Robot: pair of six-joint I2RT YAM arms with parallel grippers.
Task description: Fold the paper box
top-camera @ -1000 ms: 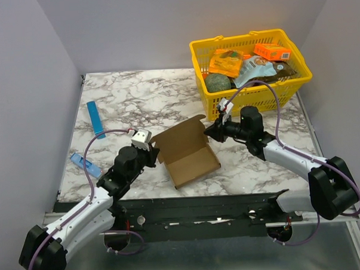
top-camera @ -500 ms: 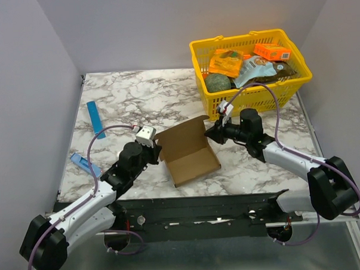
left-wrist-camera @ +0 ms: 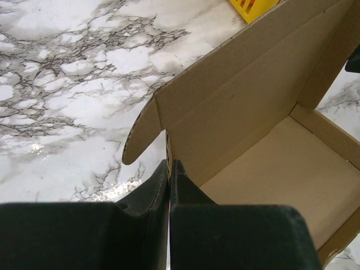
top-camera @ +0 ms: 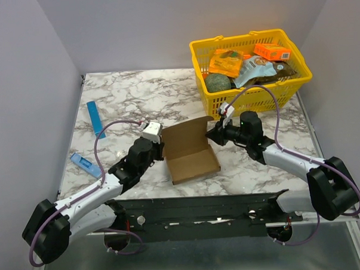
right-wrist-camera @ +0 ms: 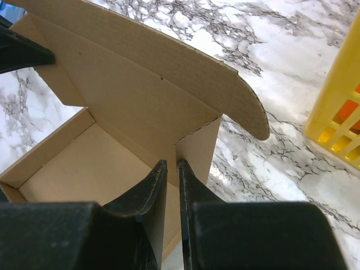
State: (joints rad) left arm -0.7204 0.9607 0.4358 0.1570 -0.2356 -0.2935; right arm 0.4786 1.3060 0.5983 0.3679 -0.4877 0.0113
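The paper box (top-camera: pixel 190 155) is a brown cardboard carton lying open-topped on the marble table (top-camera: pixel 136 95) between the two arms. Its lid panel (left-wrist-camera: pixel 236 84) stands up at the far side, with a rounded tab (left-wrist-camera: pixel 140 132) at each end. My left gripper (top-camera: pixel 161 149) is shut on the box's left side wall; in the left wrist view the fingertips (left-wrist-camera: pixel 169 164) pinch the wall's edge. My right gripper (top-camera: pixel 211 135) is shut on the right side wall (right-wrist-camera: pixel 197 146), one finger inside the box and one outside. The box floor (right-wrist-camera: pixel 79 163) is bare.
A yellow basket (top-camera: pixel 253 90) with orange packets and other goods stands at the back right, close behind the right gripper. A thin blue strip (top-camera: pixel 95 119) lies at the left of the table, and a small blue item (top-camera: pixel 85 165) near the left front edge.
The left arm has pushed forward and to the right with the box's left wall. The box has turned squarer to the table edge. The right gripper has barely moved.
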